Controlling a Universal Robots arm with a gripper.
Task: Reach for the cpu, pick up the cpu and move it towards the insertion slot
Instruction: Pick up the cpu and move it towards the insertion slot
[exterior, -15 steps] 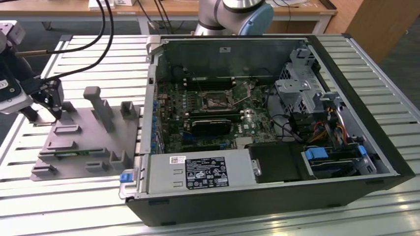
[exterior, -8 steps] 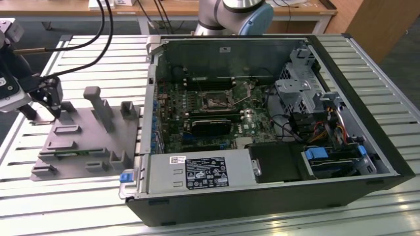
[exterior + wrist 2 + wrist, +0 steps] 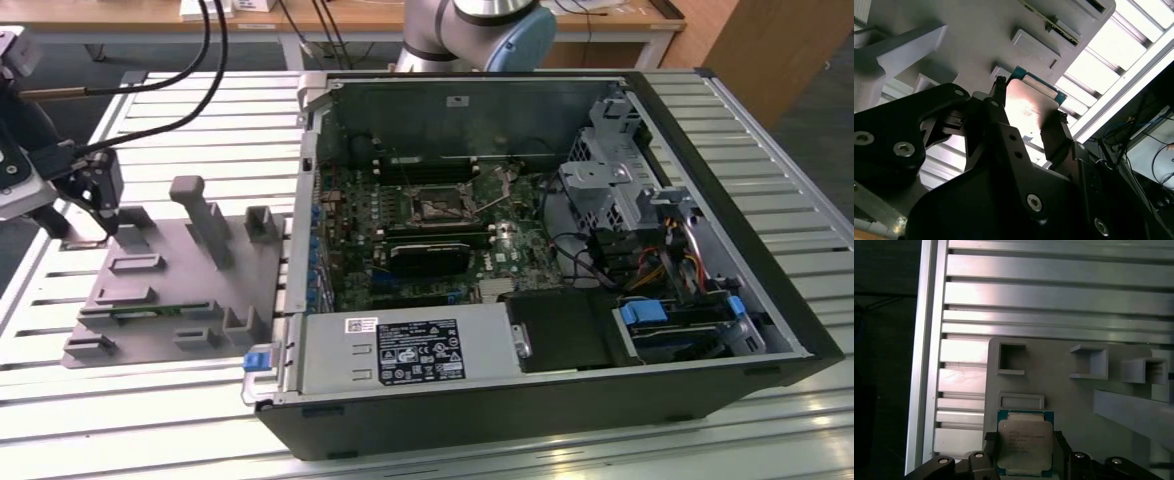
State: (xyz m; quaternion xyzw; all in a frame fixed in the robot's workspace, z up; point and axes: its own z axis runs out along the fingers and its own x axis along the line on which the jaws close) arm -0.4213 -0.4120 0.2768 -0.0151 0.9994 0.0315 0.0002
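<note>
My pincer (image 3: 1024, 452) sits over the end of the grey fixture plate (image 3: 1079, 405) toward the exterior view's left. Its black fingers (image 3: 1054, 135) stand wide apart against opposite edges of the cpu (image 3: 1024, 445), whose silver top faces the first wrist camera. I judge the grip made.

To do this step well, I'd hold the chip flat, lift it higher before any sideways travel, and add no more squeeze, since the chip looks thin. The insertion slot (image 3: 438, 205) lies well apart, inside the open computer case (image 3: 467, 100) on the slatted surface (image 3: 200, 100), so the carry has to clear the case wall.

The chip has left the plate, though its underside is hidden. Its edge nearest the pincer body is cut off, and the slot's wire lever is too small to judge.
</note>
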